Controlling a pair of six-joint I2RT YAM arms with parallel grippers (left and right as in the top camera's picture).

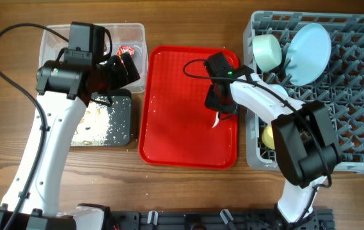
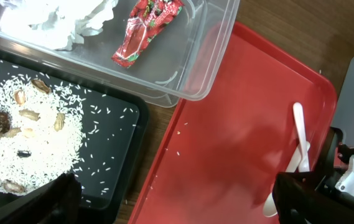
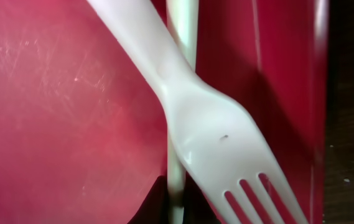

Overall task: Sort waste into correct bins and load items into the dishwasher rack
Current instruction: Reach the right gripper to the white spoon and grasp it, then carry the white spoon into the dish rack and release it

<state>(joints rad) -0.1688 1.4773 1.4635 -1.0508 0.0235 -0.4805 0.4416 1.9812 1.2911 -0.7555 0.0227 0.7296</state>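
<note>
My right gripper (image 1: 221,107) is down on the right side of the red serving tray (image 1: 175,128). In the right wrist view its fingers (image 3: 177,202) are shut on the thin handle of the white spoon (image 3: 180,37), and the white fork (image 3: 217,140) lies across it. Both utensils also show in the left wrist view (image 2: 300,140). My left gripper (image 2: 177,199) is open and empty, above the gap between the bins and the red tray. The clear tub (image 1: 54,38) holds the red wrapper (image 2: 145,31) and the white tissue (image 2: 58,18). The black tray (image 1: 121,121) holds food scraps (image 2: 21,124).
The grey dishwasher rack (image 1: 348,108) stands at the right. It holds the pale blue plate (image 1: 309,51), two blue-green bowls (image 1: 268,51) and the yellow cup (image 1: 268,135). My right arm lies over its left edge. Loose rice grains lie on the red tray's left rim.
</note>
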